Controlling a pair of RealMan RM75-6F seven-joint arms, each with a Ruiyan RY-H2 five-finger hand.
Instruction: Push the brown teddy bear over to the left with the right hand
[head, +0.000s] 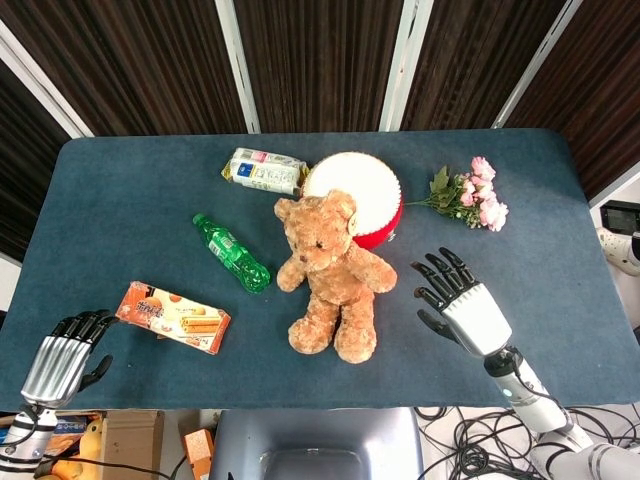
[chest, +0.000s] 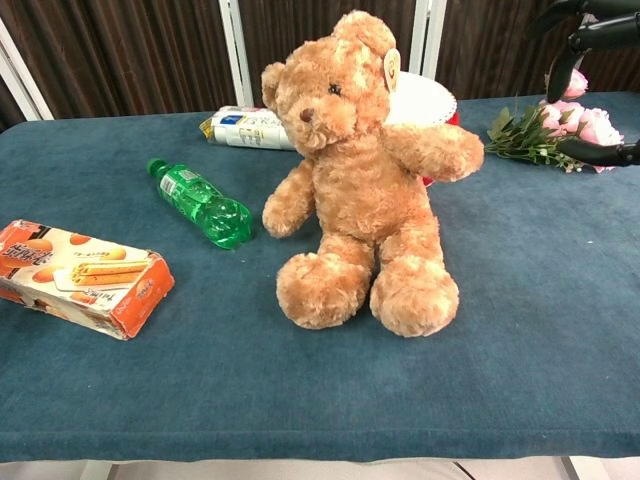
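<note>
On the blue table (head: 560, 250) the right hand (head: 460, 300), fingers spread and empty, hovers right of the upright teddy bear (head: 328, 272), the leftward push seemingly yet to start.

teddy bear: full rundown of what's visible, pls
The brown teddy bear is light brown plush with dark eyes, a brown nose, and a round tag on one ear. It sits upright near the middle of the blue table, arms spread, legs out toward the robot. Its head overlaps the red-and-white drum behind it; contact can't be confirmed. The green bottle lies just beside one paw. The right hand is off to its side, fingers spread, not touching it.
</note>
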